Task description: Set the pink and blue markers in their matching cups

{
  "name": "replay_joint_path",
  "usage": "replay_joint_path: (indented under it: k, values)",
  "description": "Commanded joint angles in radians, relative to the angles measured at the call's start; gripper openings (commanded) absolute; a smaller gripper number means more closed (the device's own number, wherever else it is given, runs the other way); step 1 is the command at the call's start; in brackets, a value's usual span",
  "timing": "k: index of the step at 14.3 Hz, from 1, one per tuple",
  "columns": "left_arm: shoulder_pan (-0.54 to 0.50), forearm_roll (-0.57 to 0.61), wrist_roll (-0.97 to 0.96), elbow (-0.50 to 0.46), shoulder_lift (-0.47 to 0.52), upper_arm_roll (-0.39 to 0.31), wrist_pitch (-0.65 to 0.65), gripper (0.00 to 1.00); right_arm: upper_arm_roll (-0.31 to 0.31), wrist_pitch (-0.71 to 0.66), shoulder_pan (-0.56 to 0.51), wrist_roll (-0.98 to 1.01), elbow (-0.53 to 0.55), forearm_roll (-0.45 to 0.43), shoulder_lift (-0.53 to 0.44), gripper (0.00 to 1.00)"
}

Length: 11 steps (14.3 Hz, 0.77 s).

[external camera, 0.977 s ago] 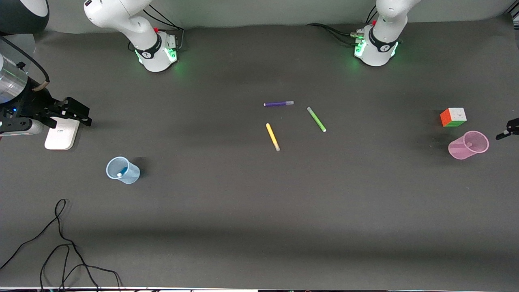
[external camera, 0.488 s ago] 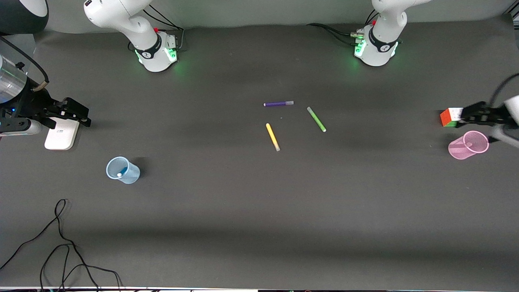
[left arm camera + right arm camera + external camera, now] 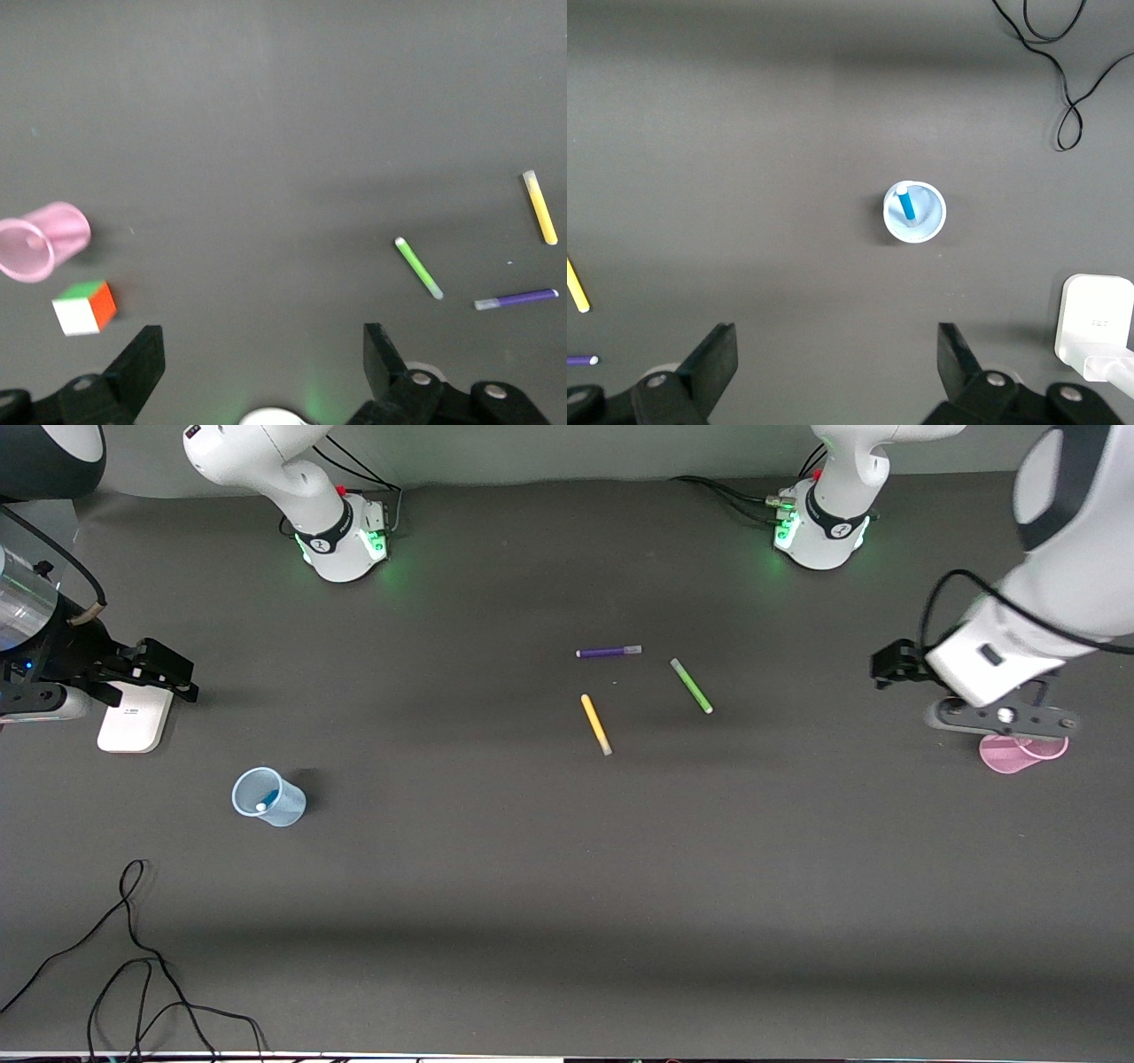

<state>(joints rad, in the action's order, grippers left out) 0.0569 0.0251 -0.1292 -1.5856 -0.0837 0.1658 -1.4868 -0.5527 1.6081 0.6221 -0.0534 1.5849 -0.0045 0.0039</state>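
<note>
From the front camera, the left gripper (image 3: pixel 889 666) hangs over the table at the left arm's end, its wrist covering most of the pink cup (image 3: pixel 1019 753); its fingers are hard to read here. The right gripper (image 3: pixel 168 669) waits over the right arm's end, high above a white box (image 3: pixel 135 722). The blue cup (image 3: pixel 268 797) stands nearer the camera than that box, with the blue marker (image 3: pixel 264 802) in it. At mid-table lie a purple marker (image 3: pixel 609 652), a green marker (image 3: pixel 691 685) and, nearest the camera of the three, a yellow marker (image 3: pixel 596 724), all apart from one another. A black cable (image 3: pixel 133 974) loops at the near edge. In the left wrist view, the left gripper (image 3: pixel 261 372) is spread wide and holds nothing; the pink cup (image 3: pixel 40 241) sits beside a puzzle cube (image 3: pixel 84 307), and something pale shows inside the cup, too blurred to name. In the right wrist view, the right gripper (image 3: pixel 837 367) is likewise spread and empty, and the blue marker (image 3: pixel 905 204) stands in the blue cup (image 3: pixel 915 212).
</note>
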Motion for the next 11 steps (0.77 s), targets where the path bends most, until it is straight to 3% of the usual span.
replay_joint_path:
  k: [1,5,9,11]
  values:
    - [0.014,0.016,-0.049,0.022,-0.014,-0.025,0.048,1.00,-0.004,0.015,-0.001,-0.011,0.009,0.014,-0.007,1.00]
    - [-0.002,0.018,-0.032,-0.011,0.004,-0.026,0.037,1.00,-0.004,0.018,-0.001,-0.011,0.009,0.014,-0.001,1.00]
    - [-0.046,0.013,0.089,-0.213,0.142,-0.026,-0.127,1.00,-0.006,0.016,-0.002,-0.009,0.009,0.014,0.011,1.00]
    - [-0.049,0.012,0.094,-0.192,0.112,-0.031,-0.122,1.00,-0.006,0.018,-0.002,-0.008,0.009,0.015,0.016,1.00]
